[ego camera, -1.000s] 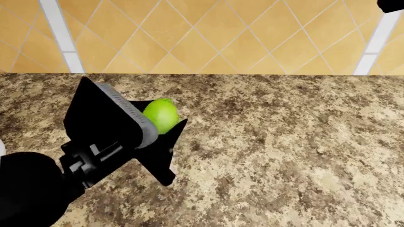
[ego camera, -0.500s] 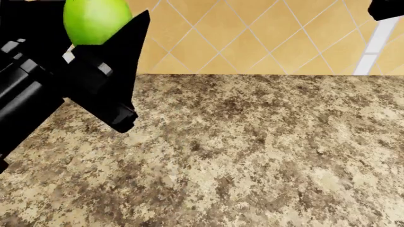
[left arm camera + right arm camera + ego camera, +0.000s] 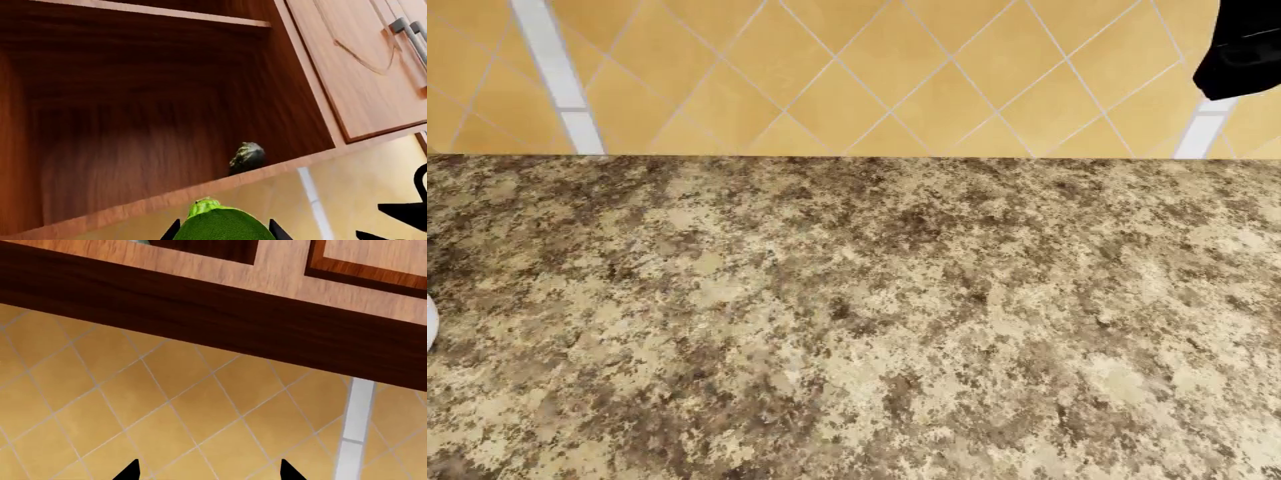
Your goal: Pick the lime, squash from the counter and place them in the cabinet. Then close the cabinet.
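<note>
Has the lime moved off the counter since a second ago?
Yes. It has left the head view, where only bare counter remains; it went upward. The left wrist view shows the lime held by the left gripper below the open cabinet.

Sharp, evenly lit renders; dim cabinet (image 3: 167, 125) interior, no glare or blur.

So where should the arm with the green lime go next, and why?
Probably forward and a bit up, into the open cabinet. The left gripper holds the lime just below the front edge of the cabinet's floor, so it has to clear that edge first. The squash already sits inside near one wall, so aiming for the bare shelf beside it looks safest.
</note>
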Robot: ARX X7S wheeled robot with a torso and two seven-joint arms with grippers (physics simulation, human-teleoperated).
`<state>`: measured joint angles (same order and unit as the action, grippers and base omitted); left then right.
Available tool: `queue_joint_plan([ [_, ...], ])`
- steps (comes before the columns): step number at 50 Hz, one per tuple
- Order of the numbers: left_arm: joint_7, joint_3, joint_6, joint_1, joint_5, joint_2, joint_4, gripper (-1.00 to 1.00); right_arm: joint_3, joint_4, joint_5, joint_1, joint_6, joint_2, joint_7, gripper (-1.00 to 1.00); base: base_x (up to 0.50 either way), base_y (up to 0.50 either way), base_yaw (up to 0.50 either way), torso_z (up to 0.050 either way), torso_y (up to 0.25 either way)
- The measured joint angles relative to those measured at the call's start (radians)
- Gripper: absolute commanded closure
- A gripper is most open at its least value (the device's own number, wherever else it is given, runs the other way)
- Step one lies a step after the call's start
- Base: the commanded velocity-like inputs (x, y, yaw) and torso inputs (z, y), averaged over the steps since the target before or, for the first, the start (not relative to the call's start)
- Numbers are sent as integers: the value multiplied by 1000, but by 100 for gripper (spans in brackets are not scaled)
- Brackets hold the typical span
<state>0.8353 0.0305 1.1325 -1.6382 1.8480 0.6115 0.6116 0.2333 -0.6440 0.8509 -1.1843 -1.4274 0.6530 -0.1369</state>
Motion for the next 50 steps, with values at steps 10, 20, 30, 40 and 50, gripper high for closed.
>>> queue_joint_plan([
  [10,-29,39,-5,-125,-98,-38,-82,100,-10,3,4,-1,7,4,-8,-100,0,0,0,0,0],
  [20,-152,110,-38,-213,-332,-81,-201,100,-15,4,6,9,24,7,-14,-100,0,0,0,0,0],
  [30,-267,199,-95,-302,-548,-131,-348,100,-24,7,4,22,45,9,-17,-100,0,0,0,0,0],
  [40,-366,283,-173,-372,-723,-173,-495,100,-42,13,2,24,58,8,-22,-100,0,0,0,0,0],
  [50,-426,330,-233,-403,-821,-199,-587,100,-65,19,1,21,63,8,-29,-100,0,0,0,0,0],
])
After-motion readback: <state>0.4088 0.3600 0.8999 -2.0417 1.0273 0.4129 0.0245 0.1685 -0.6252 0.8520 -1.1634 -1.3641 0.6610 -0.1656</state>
